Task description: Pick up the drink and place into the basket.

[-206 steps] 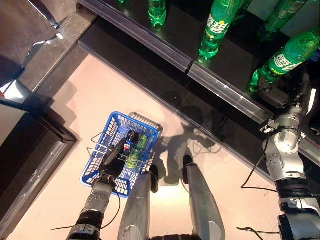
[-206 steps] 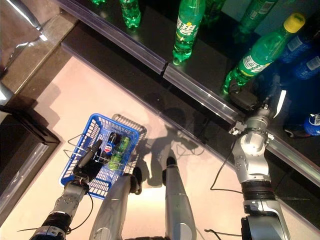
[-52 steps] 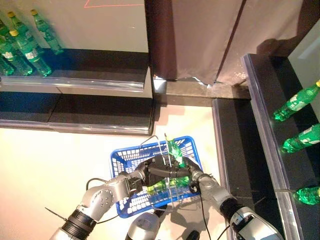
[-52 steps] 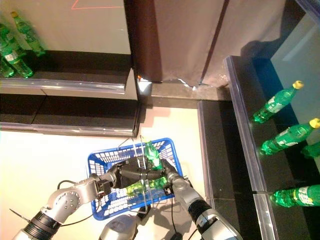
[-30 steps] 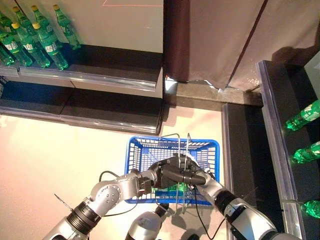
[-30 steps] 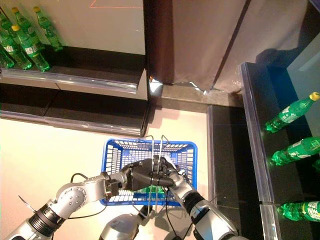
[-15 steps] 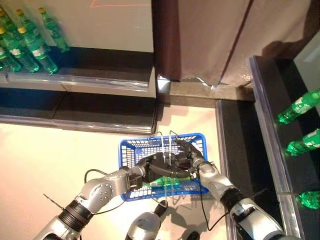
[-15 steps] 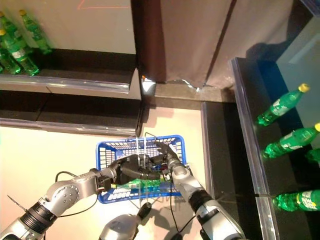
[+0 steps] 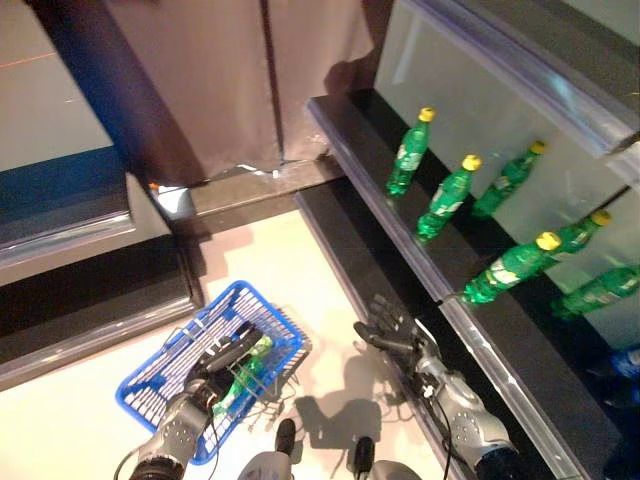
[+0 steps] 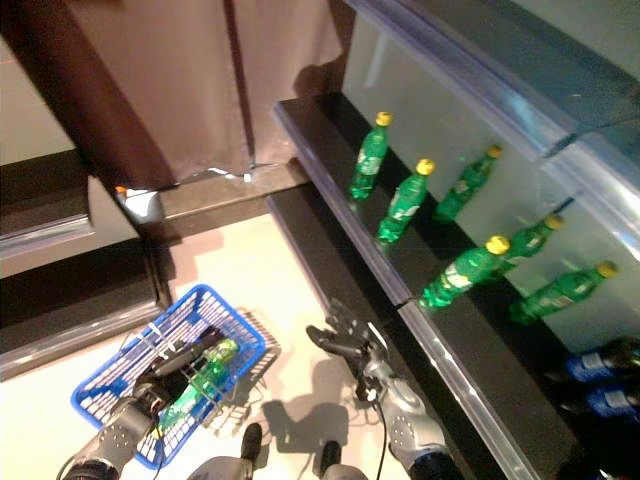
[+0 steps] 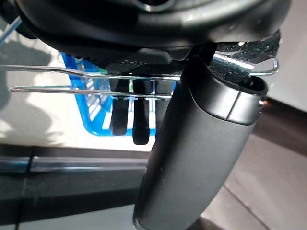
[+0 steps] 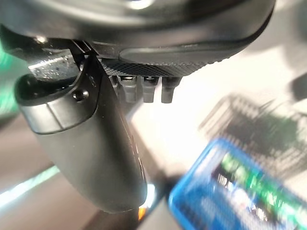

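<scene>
The blue basket (image 9: 160, 378) hangs low at the left, its wire handles (image 11: 96, 73) caught between the thumb and fingers (image 11: 139, 120) of my left hand (image 9: 212, 366). A green drink bottle (image 9: 247, 362) lies inside the basket, beside that hand. My right hand (image 9: 395, 338) is out of the basket, over the floor by the lower shelf's edge. Its fingers are spread and it holds nothing. The right wrist view shows the basket (image 12: 211, 203) some way beyond the right hand's fingers (image 12: 144, 88).
A dark shelf (image 9: 500, 360) runs along the right, close to my right hand. Several green bottles with yellow caps stand on it, such as the nearest bottle (image 9: 510, 270) and a farther bottle (image 9: 407, 155). Blue bottles (image 10: 600, 365) sit lower right. A brown panel (image 9: 220, 70) stands behind.
The camera has swung right towards the shelf. My right hand has come out of the basket, empty and open, and the green bottle now lies in it. The left hand still holds the handles.
</scene>
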